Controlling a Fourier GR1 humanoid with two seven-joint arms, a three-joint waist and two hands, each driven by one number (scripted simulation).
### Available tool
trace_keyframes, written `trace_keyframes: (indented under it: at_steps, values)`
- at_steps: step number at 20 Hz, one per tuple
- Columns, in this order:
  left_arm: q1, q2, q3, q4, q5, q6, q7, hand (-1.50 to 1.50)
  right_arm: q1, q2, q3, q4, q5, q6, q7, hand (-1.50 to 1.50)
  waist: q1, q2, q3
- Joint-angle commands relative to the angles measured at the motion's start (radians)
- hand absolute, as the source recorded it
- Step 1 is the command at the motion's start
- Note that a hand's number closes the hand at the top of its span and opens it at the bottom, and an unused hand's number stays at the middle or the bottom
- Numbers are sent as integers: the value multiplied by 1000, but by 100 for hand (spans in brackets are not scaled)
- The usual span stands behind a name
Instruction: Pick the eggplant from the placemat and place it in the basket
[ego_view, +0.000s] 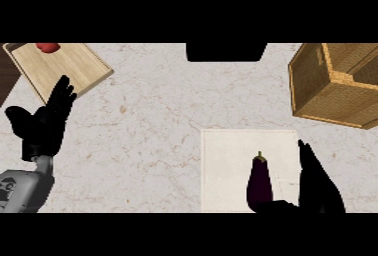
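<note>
Right hand beside eggplant on placemat

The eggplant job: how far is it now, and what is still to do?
Nothing is finished yet. The dark purple eggplant lies on the white cloth placemat, not lifted. In hand: the right hand is beside it, fingers straight, thumb under its lower end, not closed around it. Left: grasp, lift, carry to the woven wicker basket at upper right. The left hand rests open at the left.

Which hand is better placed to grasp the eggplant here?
The right hand: it sits open beside the eggplant on the placemat. The left hand rests open far across the counter.
</note>
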Motion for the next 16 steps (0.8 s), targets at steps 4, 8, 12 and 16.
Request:
trace_keyframes:
  at_steps: [4,8,12,16]
  values:
    - [88,-71,-6,-82,-77,7,-17,0,-27,74,-1,82,63,-37,23,-150,5,0,0]
    - [0,-35,88,6,-64,-81,12,0,-26,98,30,128,97,-71,-1,-150,2,0,0]
    - [58,-103,37,-131,-123,-13,78,0,-1,65,-52,157,33,-99,-89,-150,3,0,0]
    - [90,-92,64,-171,-136,-55,98,0,8,99,-8,143,82,-84,-18,-150,5,-1,0]
